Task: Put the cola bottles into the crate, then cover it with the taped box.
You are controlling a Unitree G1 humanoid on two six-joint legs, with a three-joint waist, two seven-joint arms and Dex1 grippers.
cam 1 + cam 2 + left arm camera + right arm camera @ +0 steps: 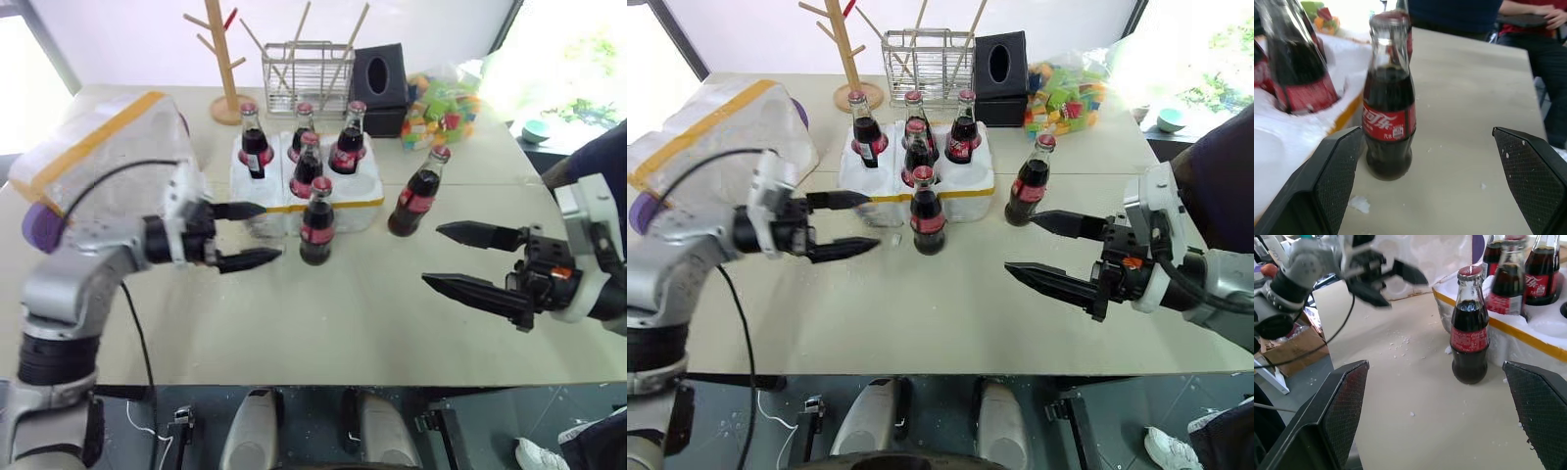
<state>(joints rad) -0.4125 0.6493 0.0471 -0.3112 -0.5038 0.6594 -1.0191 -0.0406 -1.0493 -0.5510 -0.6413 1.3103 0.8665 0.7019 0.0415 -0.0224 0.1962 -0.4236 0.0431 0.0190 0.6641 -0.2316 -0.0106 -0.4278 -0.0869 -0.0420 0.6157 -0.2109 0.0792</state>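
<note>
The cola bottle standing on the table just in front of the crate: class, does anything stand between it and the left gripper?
Nothing visible does. The left gripper is open, and bare table lies between it and the cola bottle. The crate is behind the bottle.

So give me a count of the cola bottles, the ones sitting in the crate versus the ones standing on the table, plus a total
Cola bottles in the crate: 4
Cola bottles on the table: 2
Total: 6
</note>
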